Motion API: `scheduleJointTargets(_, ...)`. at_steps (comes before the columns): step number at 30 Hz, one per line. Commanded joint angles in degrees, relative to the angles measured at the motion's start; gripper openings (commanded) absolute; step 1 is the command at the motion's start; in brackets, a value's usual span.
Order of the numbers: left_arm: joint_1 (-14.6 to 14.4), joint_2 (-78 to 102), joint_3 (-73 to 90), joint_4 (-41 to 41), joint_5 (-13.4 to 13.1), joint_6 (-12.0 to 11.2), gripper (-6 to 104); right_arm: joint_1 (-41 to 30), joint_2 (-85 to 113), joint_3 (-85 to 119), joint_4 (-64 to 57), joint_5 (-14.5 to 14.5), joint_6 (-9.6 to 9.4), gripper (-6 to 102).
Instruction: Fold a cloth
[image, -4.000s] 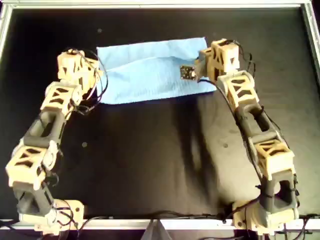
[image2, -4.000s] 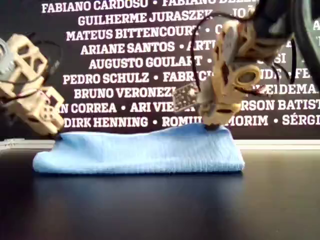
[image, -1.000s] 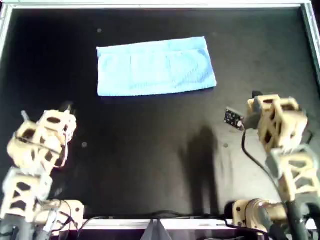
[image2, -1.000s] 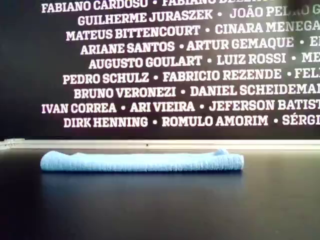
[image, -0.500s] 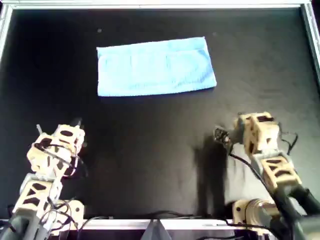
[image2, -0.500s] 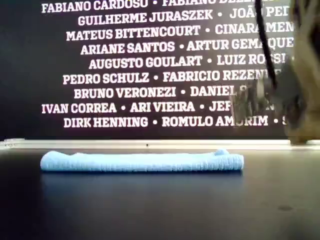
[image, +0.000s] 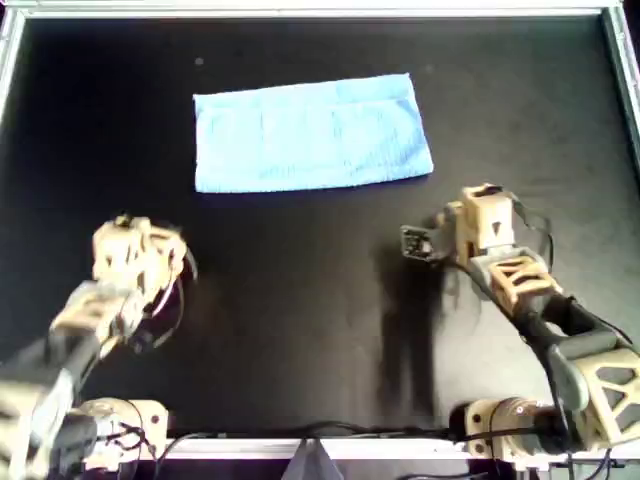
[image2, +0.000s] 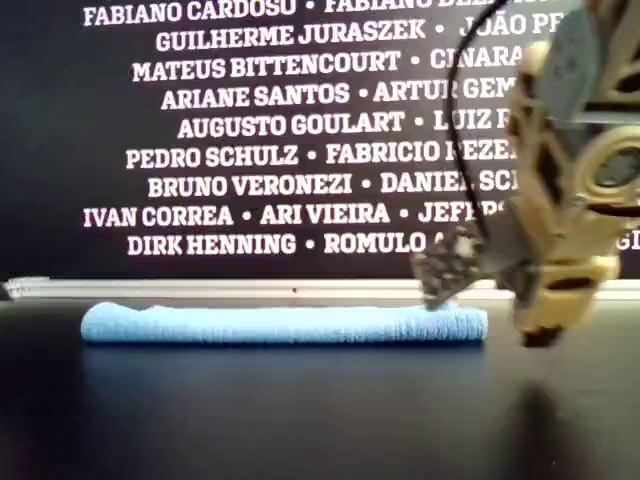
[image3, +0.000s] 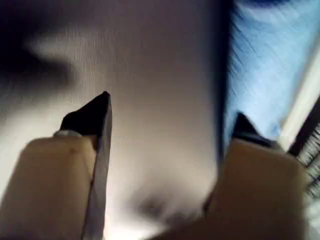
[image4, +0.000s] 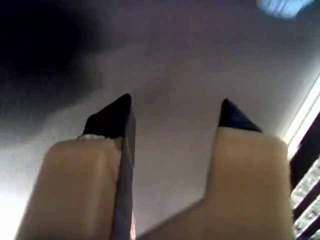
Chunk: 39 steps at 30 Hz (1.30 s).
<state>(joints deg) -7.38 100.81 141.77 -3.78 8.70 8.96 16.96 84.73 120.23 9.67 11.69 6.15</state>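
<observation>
The light blue cloth lies as a flat folded rectangle on the black table, toward the far side in the overhead view. It shows as a low strip in the exterior view. No gripper touches it. My first gripper is open and empty over the dark surface, with the cloth beyond one finger. My second gripper is open and empty, with only a bit of cloth far off. One arm is near the overhead view's left, the other near its right. I cannot tell which is which.
A metal rail borders the black table. A dark wall with white printed names stands behind it. The arm at the exterior view's right hangs just above the surface, near the cloth's end.
Four seconds ago both arms were at the cloth's ends; they have let go and pulled back, and the cloth has settled flat. In the last second both arms have moved back toward it.
</observation>
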Motion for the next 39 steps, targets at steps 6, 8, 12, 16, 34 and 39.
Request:
scheduleJointTargets(6,-0.35,-8.53,-16.08,-1.49,0.00,-0.09,100,1.41,-2.99,-13.01,-2.46,-0.18,0.09,71)
scheduleJointTargets(8,-0.35,-10.81,-18.81,-1.49,0.00,0.44,100,1.41,-6.15,-15.91,-2.46,-0.18,0.09,71)
scheduleJointTargets(12,-0.44,-15.12,-23.47,-1.49,0.00,0.44,100,1.41,-11.51,-20.21,-2.46,-0.18,0.53,71)
scheduleJointTargets(16,-0.62,-18.72,-27.16,-1.49,0.00,-0.09,100,1.49,-14.33,-23.29,-2.37,-0.18,0.97,71)
scheduleJointTargets(34,-6.33,-31.46,-39.11,-1.41,-0.18,-0.26,100,1.49,-20.13,-31.55,-2.20,-0.26,0.79,71)
scheduleJointTargets(39,-6.42,-33.49,-40.34,-1.41,-0.18,-0.26,100,1.49,-20.13,-31.64,-1.58,-0.26,0.44,71)
